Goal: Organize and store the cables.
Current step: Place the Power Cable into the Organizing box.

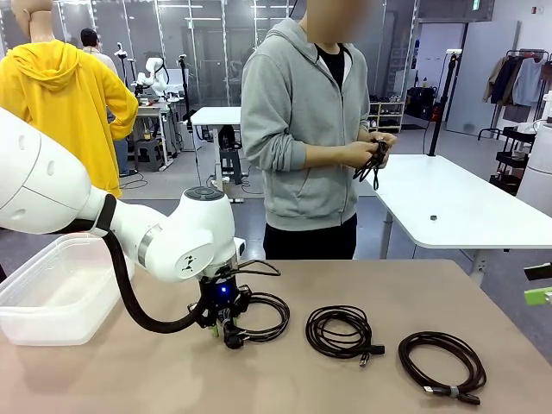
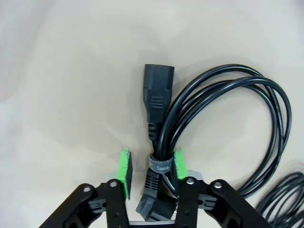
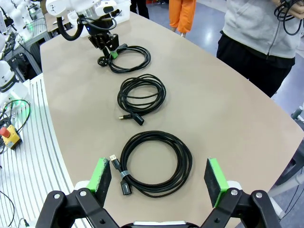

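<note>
White, the left arm bends down from the picture's left so its left gripper [image 1: 226,325] is closing around the banded neck of the power cable coil [image 1: 261,315] on the table [image 1: 362,388], while the right gripper [image 3: 159,176] hangs spread above another coil [image 3: 156,163].

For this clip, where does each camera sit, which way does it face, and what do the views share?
Front: between the arms, facing the person across the table; left arm over a coiled cable.
Left wrist: looks down along the left tool, closing around that cable's banded section.
Right wrist: above the table, open right tool over the nearest coil.
Shared: front and right wrist views show three coils and the left tool.
</note>
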Controlling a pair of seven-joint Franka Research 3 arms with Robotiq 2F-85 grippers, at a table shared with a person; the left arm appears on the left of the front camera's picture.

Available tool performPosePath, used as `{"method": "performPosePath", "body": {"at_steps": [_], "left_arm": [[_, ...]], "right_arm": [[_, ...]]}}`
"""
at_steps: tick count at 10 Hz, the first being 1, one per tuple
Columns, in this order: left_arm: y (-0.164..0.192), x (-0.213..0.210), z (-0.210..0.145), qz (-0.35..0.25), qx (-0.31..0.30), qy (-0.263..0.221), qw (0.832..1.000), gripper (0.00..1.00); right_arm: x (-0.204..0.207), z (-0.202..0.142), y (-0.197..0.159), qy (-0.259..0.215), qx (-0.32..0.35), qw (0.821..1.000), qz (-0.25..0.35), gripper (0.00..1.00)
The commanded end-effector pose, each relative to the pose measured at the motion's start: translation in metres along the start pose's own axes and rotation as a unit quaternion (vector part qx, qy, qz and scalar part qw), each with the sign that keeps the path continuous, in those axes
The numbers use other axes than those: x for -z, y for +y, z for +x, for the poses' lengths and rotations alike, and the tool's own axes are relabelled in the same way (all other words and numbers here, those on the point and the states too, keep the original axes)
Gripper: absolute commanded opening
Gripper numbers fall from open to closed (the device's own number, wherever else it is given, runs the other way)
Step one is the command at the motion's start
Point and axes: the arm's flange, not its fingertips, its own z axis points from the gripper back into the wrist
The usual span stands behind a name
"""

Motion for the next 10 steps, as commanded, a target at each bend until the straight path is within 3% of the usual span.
{"method": "performPosePath", "body": {"at_steps": [1, 2, 5, 6, 8, 10], "left_arm": [[-0.003, 0.000, 0.002, 0.001, 0.005, 0.005, 1.000, 0.04], [-0.005, 0.000, 0.003, 0.001, 0.008, 0.006, 1.000, 0.00], [-0.004, -0.014, 0.006, -0.007, 0.038, 0.007, 0.999, 0.00], [-0.003, -0.037, 0.011, -0.007, 0.083, 0.003, 0.997, 0.11], [0.005, -0.097, 0.022, -0.006, 0.132, -0.035, 0.991, 0.11], [0.009, -0.117, 0.021, -0.005, 0.164, -0.035, 0.986, 0.11]], "right_arm": [[-0.001, 0.001, 0.000, -0.011, -0.007, 1.000, -0.002, 1.00], [-0.001, 0.001, 0.000, -0.011, -0.007, 1.000, -0.002, 1.00], [-0.001, 0.001, 0.000, -0.011, -0.007, 1.000, -0.002, 1.00], [-0.001, 0.001, 0.000, -0.011, -0.007, 1.000, -0.002, 1.00], [-0.001, 0.001, 0.000, -0.011, -0.007, 1.000, -0.002, 1.00], [-0.001, 0.001, 0.000, -0.011, -0.007, 1.000, -0.002, 1.00]]}}
